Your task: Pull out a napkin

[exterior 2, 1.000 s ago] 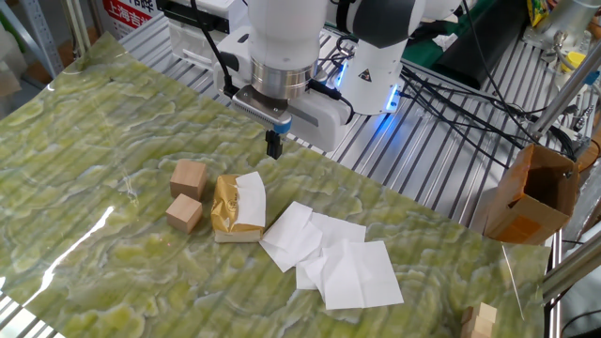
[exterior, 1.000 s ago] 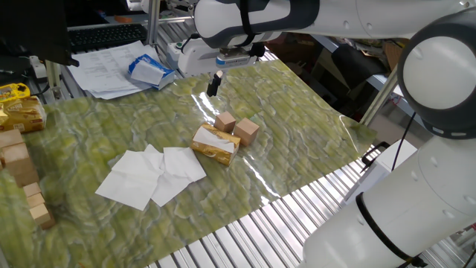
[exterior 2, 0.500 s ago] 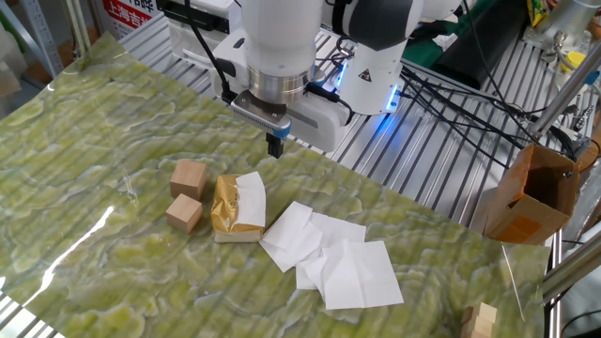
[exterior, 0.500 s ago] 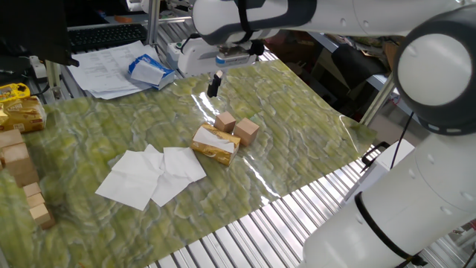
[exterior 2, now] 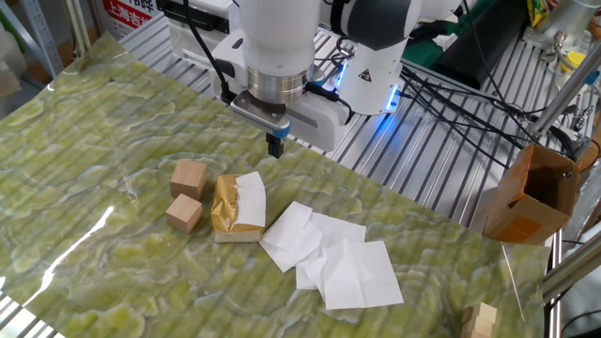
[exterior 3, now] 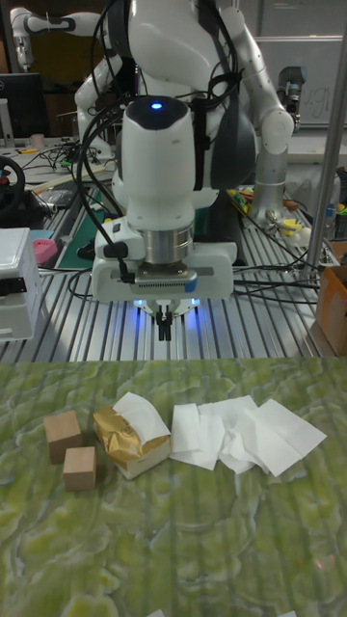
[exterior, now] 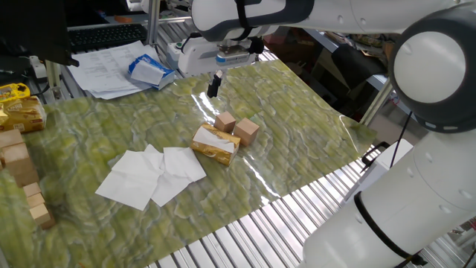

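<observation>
A small golden-yellow pack [exterior: 216, 146] [exterior 2: 228, 208] [exterior 3: 127, 443] lies on the green mat. A white napkin [exterior 2: 250, 197] [exterior 3: 143, 413] [exterior: 218, 137] sticks out of its top. Several loose napkins [exterior: 149, 175] [exterior 2: 333, 258] [exterior 3: 241, 434] lie spread beside the pack. My gripper [exterior: 214, 85] [exterior 2: 275, 146] [exterior 3: 165, 330] hangs above the mat's far edge, behind the pack and apart from it. Its black fingers are shut with nothing between them.
Two wooden blocks [exterior: 236, 127] [exterior 2: 186, 193] [exterior 3: 70, 450] sit close to the pack. Printed papers [exterior: 104, 63] and a blue-white pack [exterior: 149, 71] lie beyond the mat. More blocks [exterior: 18, 167] and yellow packs [exterior: 18, 112] stand at one side. A cardboard box [exterior 2: 531, 192] stands beside the mat.
The arm has shifted only very slightly. The gripper stays shut in nearly the same spot; pack and napkins have not moved.
</observation>
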Controlling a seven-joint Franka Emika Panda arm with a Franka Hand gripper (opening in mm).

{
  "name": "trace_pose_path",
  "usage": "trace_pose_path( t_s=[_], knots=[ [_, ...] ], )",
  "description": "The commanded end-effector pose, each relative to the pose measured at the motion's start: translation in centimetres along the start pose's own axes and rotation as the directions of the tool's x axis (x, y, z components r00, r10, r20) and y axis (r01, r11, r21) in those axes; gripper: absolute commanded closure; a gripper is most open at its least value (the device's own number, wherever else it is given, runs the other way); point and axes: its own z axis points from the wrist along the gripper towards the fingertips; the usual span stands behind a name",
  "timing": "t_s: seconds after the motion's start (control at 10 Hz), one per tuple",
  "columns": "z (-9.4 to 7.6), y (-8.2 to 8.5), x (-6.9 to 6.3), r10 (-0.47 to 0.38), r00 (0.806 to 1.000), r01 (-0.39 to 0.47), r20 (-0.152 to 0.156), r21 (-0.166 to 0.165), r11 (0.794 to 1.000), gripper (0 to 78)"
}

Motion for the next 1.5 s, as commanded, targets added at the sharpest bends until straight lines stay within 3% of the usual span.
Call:
trace_pose_path(
  t_s=[0.1, 0.7, 0.9, 1.5],
  knots=[
    [-0.13, -0.01, -0.05, -0.001, 1.000, 0.001, 0.003, 0.000, 1.000, 77.6],
    [-0.13, -0.01, -0.05, -0.008, 1.000, 0.008, 0.005, 0.002, 1.000, 77.6],
    [-0.13, -0.01, -0.05, -0.007, 1.000, 0.007, -0.002, 0.041, 0.999, 77.6],
    [-0.13, -0.01, -0.05, 0.024, 0.999, -0.023, -0.023, 0.072, 0.997, 77.6]
  ],
)
